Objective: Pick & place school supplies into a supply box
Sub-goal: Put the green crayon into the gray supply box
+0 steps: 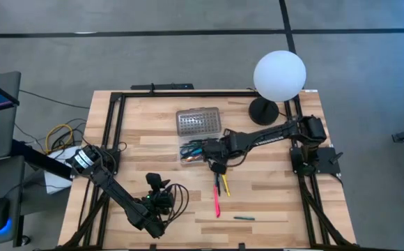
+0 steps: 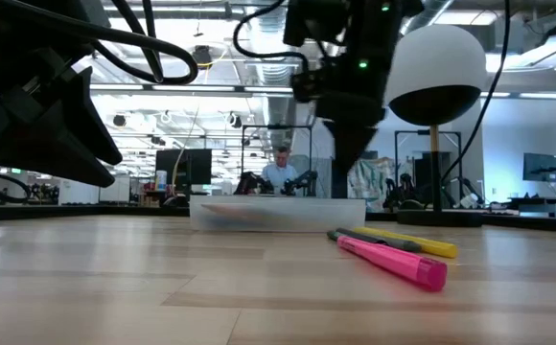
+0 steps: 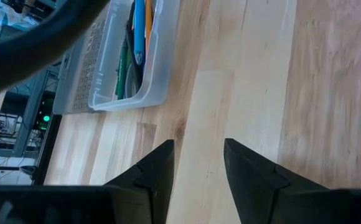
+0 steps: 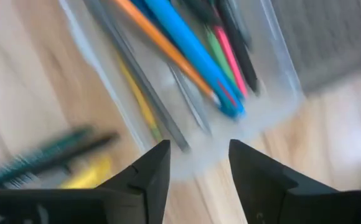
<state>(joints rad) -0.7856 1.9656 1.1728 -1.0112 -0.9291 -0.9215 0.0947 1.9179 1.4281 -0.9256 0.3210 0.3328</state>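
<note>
So the right gripper (image 4: pixel 194 167) is hovering right over the near edge of the supply box (image 1: pixel 193 151), fingers spread apart with nothing between them. Directly ahead of its fingertips the clear tray already has a bunch of stuff lying lengthwise in it: a blue pen (image 4: pixel 190 53), an orange pencil (image 4: pixel 162 46), a pink one (image 4: pixel 230 53), something green and a couple of dark ones. The wrist view is pretty smeared, so I can't really say what the grey thin thing along the tray wall is, maybe a pencil. Just outside the tray, off to one side of the fingers, a dark green marker (image 4: pixel 40 157) and a yellow one (image 4: pixel 87 175) lie on the wood.

From above, the box's grey dotted lid (image 1: pixel 198 121) is flipped open flat on the far side of the tray. Just behind the right gripper, toward the front of the table, a pink marker (image 1: pixel 216 203) and a yellow marker (image 1: pixel 225 185) lie close together, and a little green pen (image 1: pixel 244 217) sits further out on its own, well apart from the gripper.

The left gripper (image 3: pixel 198 168) waits near the front-left of the table, fingers apart and empty, pointing more forward than down over bare wood, with the box's end showing well ahead of it
</note>
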